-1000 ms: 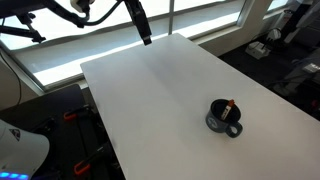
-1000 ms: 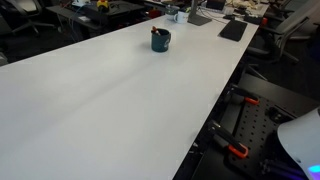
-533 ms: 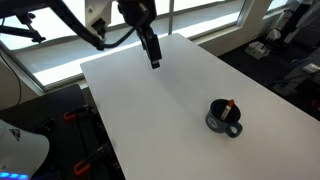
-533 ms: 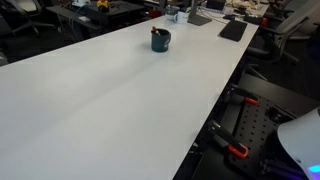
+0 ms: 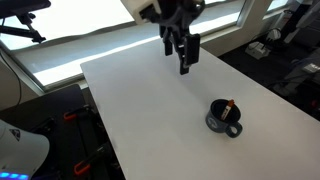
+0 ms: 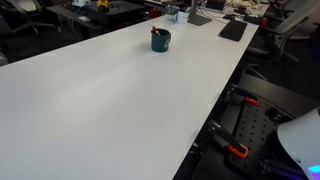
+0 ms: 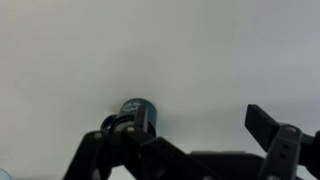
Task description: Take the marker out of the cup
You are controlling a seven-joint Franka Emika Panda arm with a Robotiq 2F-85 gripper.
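Gripper (image 5: 183,55) hangs above the white table (image 5: 140,100), jaws spread wide and holding nothing, well apart from the cup (image 5: 225,118), which sits below and beyond it. The marker (image 5: 231,104) stands in the cup, its orange-red end poking over the rim and leaning to one side. In the wrist view the cup (image 7: 137,112) lies off the tool's midline, close by one finger (image 7: 98,145). A clean pick likely calls for centring the jaws over the marker's tip, descending straight, and closing on the shaft above the rim without nudging the cup.
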